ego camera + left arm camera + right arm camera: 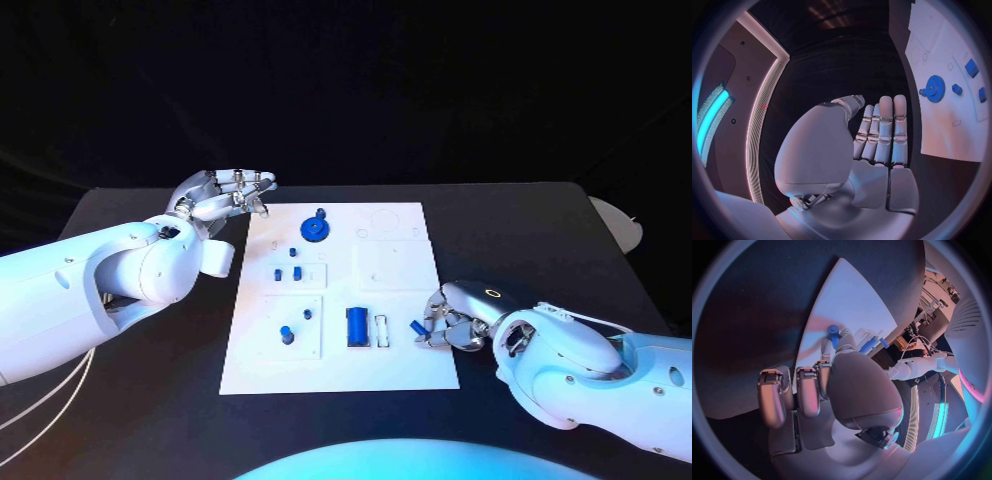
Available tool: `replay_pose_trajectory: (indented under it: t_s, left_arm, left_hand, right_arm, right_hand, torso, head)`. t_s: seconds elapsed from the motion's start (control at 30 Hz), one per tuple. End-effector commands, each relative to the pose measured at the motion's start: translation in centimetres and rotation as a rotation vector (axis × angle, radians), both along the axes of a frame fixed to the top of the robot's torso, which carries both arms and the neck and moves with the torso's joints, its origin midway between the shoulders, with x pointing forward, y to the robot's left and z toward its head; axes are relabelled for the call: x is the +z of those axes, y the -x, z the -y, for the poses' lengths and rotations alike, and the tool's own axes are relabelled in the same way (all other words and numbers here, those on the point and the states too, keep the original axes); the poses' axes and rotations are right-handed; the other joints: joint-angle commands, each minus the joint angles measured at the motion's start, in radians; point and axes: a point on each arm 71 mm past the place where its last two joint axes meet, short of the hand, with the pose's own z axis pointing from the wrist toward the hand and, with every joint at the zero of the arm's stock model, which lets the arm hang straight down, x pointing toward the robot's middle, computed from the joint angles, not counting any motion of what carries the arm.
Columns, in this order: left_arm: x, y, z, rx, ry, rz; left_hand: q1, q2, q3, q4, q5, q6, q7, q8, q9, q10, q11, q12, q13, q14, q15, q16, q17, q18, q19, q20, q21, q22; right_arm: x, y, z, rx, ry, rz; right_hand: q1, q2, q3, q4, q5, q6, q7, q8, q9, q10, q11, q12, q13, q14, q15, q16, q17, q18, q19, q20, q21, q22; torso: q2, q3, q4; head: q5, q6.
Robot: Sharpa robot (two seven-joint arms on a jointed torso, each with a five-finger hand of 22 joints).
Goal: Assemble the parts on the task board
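Right hand (450, 325) at the near right edge of the task board (404, 375), pinching a small blue peg (417, 327) in its fingertips. Peg looks rigid, light, probably slick plastic; best held by the shank, leaving the tip free. Its lower end is hidden by the fingers. Left of it on the board, a blue block (356, 326) stands in a slot. Far side: blue gear (315, 228) seated. Left hand (228, 195) hovers over the desk (144, 420) off the far left corner, fingers loosely apart, holding nothing.
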Motion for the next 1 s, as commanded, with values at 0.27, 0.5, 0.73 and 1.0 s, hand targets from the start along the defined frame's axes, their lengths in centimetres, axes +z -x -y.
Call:
replay_pose_trajectory:
  t_s: [0.27, 0.5, 0.73, 1.0]
  left_arm:
    - [0.1, 0.1, 0.2, -0.019, 0.011, 0.001]
    - [0.1, 0.1, 0.2, -0.018, 0.011, 0.001]
    - [0.1, 0.1, 0.2, -0.018, 0.011, 0.001]
    - [0.1, 0.1, 0.2, -0.016, 0.01, -0.001]
  left_hand:
    - [-0.007, 0.001, 0.003, 0.002, 0.001, 0.006, 0.001, 0.004, 0.001, -0.005, 0.001, 0.003, -0.001, -0.005, 0.001, -0.003, -0.001, 0.006, 0.007, -0.002, -0.004, -0.001]
    - [-0.007, 0.001, 0.003, 0.002, 0.001, 0.006, 0.001, 0.004, 0.001, -0.005, 0.001, 0.003, -0.001, -0.005, 0.001, -0.003, -0.001, 0.006, 0.007, -0.002, -0.004, -0.001]
    - [-0.007, 0.002, 0.003, 0.003, 0.001, 0.006, 0.001, 0.005, 0.002, -0.006, 0.001, 0.005, -0.001, -0.005, 0.001, -0.003, -0.002, 0.006, 0.008, -0.002, -0.005, -0.002]
    - [-0.007, 0.002, 0.003, 0.002, 0.001, 0.006, 0.001, 0.005, 0.002, -0.007, 0.001, 0.005, -0.001, -0.005, 0.001, -0.003, -0.002, 0.006, 0.008, -0.002, -0.005, -0.002]
  right_arm:
    - [-1.4, 0.6, 0.1, 0.014, 0.104, -0.049]
    - [-1.1, 0.8, -0.2, 0.002, 0.069, -0.044]
    - [-0.7, 1.0, -0.5, -0.001, 0.039, -0.055]
    - [-0.4, 0.9, -0.6, -0.008, 0.012, -0.07]
  right_hand:
    - [0.163, 0.066, 0.048, 0.003, -0.036, 0.01, -0.005, -0.017, -0.127, 0.003, -0.014, -0.009, -0.114, 0.075, -0.01, 0.002, 0.122, -0.007, 0.105, -0.009, 0.004, 0.263]
    - [0.22, 0.103, 0.164, 0.009, -0.032, -0.006, -0.004, -0.03, -0.132, 0.002, -0.014, -0.012, -0.113, 0.076, -0.011, 0.002, 0.124, -0.007, 0.105, -0.012, 0.004, 0.263]
    - [0.161, 0.011, 0.437, 0.02, -0.02, -0.004, 0.007, -0.032, -0.129, 0.003, -0.005, -0.014, -0.109, 0.076, 0.003, 0.004, 0.129, -0.007, 0.105, -0.005, 0.004, 0.263]
    - [0.011, -0.15, 0.838, -0.02, -0.029, -0.011, 0.013, -0.014, -0.1, 0.008, -0.001, -0.017, -0.107, 0.076, 0.002, 0.003, 0.129, -0.007, 0.105, 0.001, 0.004, 0.263]
  torso:
    - [0.0, -0.0002, 0.0005]
    - [-0.001, 0.0003, 0.0007]
    - [0.0, -0.0002, 0.0002]
    - [0.0, -0.0002, 0.0008]
  head:
    - [0.001, 0.001]
    - [0.002, 0.002]
    - [0.002, 0.001]
    - [0.004, 0.001]
